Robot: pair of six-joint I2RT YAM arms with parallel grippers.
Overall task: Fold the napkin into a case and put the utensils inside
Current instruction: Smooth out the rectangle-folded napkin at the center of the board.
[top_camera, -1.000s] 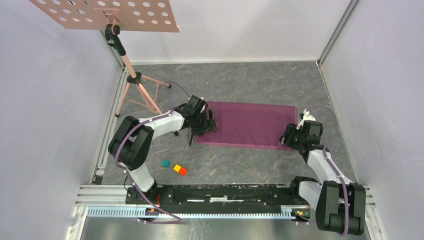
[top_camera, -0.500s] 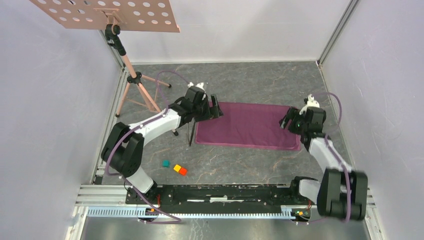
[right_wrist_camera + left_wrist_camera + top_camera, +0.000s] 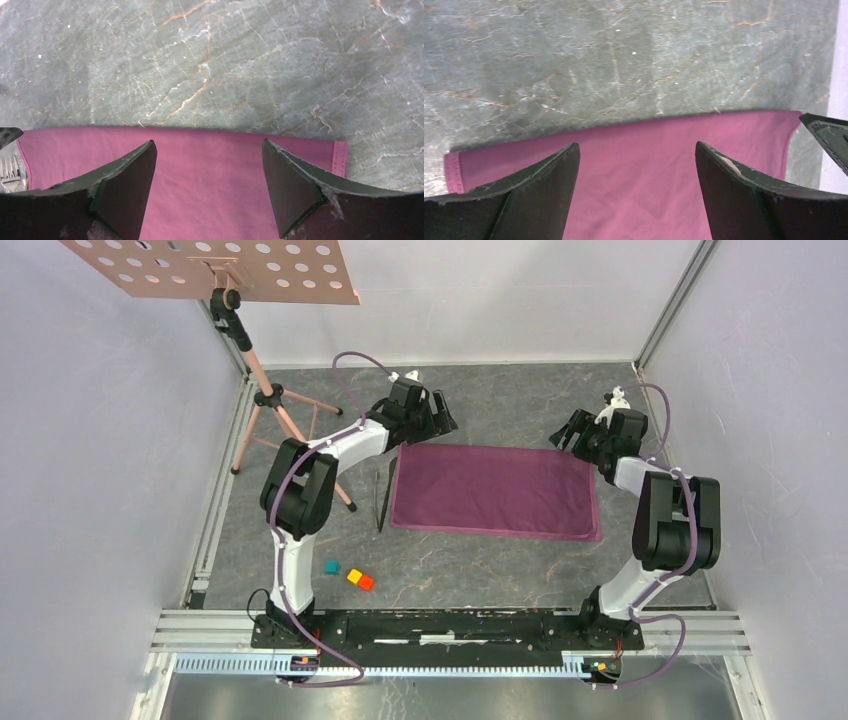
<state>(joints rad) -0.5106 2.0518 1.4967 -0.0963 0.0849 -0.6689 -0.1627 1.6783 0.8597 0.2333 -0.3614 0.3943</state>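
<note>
**A:** What's furthest out on the left?

**B:** A pink music stand (image 3: 170, 270), well to the left of the left end effector (image 3: 441, 416). Three small blocks (image 3: 352, 576) sit together on the bench (image 3: 480, 570), close to the arm bases and well apart from that end effector. They are teal, yellow and orange.

**A:** And the utensils (image 3: 381, 498)?

**B:** They lie side by side on the bench, to the left of the left end effector and on its near side. They sit just beside the left edge of the napkin (image 3: 495, 490), not on it.

**A:** The left end effector itself?

**B:** It is spread wide with nothing between its fingers (image 3: 539, 195). It sits by the napkin's far left corner, and the wrist view shows plum cloth in the gap.

**A:** Where's the napkin?

**B:** It lies flat on the bench as a wide rectangle. It is on the near side of both end effectors and spans the stretch between them.

**A:** And on the right?

**B:** The right end effector (image 3: 568, 432) is by the far right corner, also spread wide and empty. Its wrist view shows the cloth's far edge running past its tips. Silvery fork tines (image 3: 8, 170) show at the left edge of that frame, beyond the napkin's other end.
</note>
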